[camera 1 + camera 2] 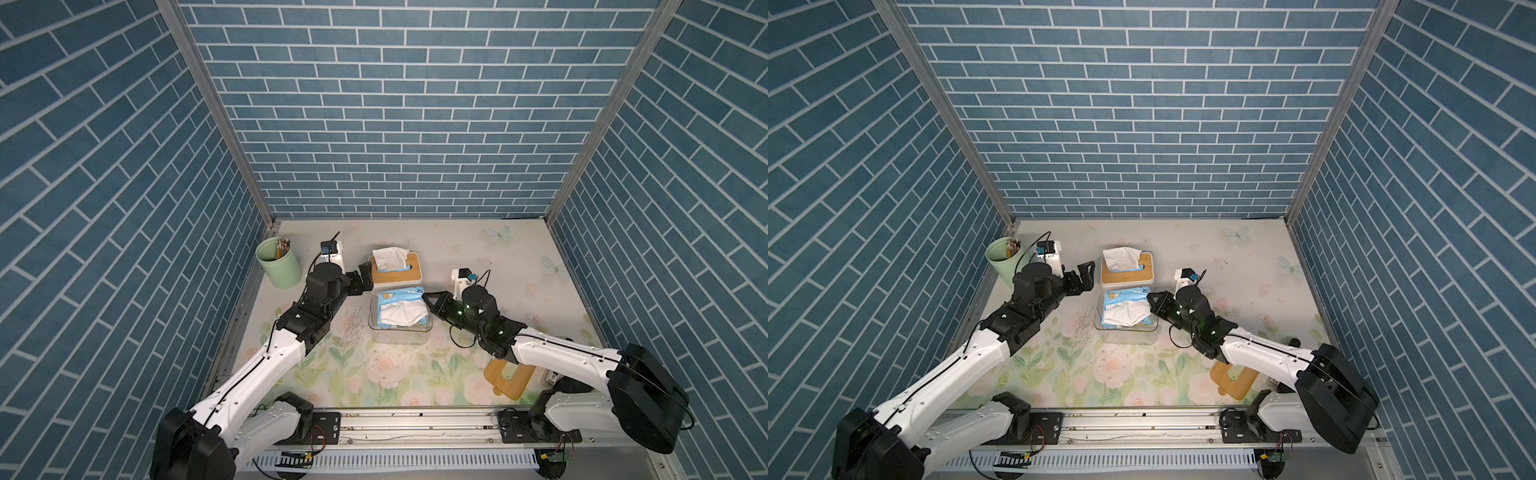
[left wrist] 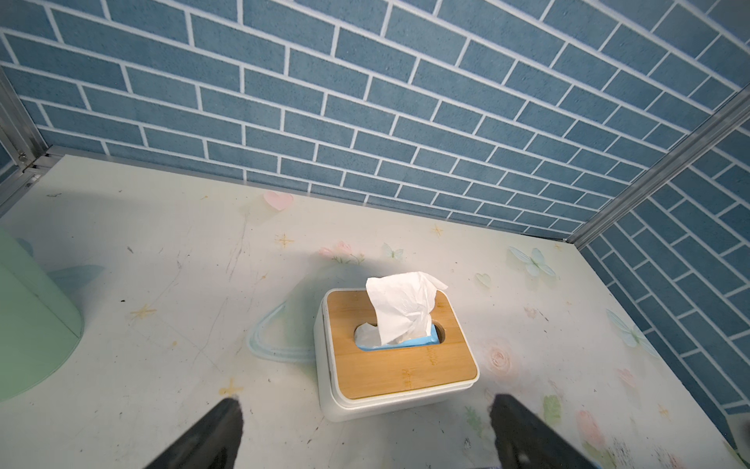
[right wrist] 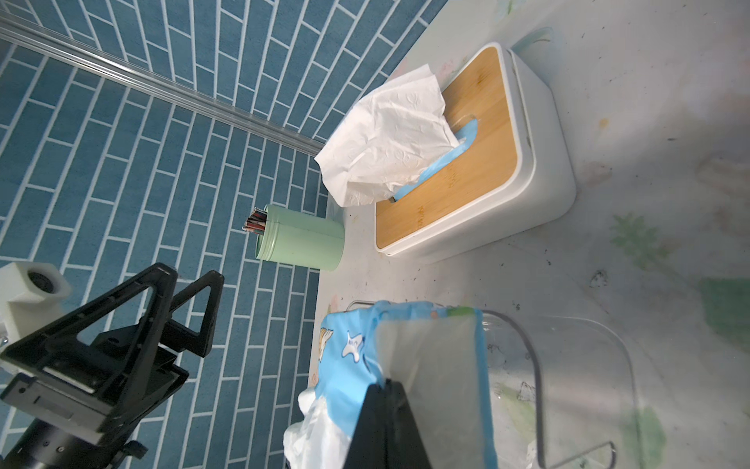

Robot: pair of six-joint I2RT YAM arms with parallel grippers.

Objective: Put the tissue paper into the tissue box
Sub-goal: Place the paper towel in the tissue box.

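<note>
We had the blue tissue pack [image 1: 400, 309] resting in the clear tissue box [image 1: 399, 337], right gripper [image 1: 426, 296] pinching its wrapper, left gripper [image 2: 365, 410] spread wide; the bamboo lid [image 1: 496, 376] was not yet fitted.

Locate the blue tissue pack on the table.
In a top view the blue tissue pack sits mid-table in the clear box, nearer the robot than the wooden-lidded white box, with the right gripper shut on its edge.
</note>
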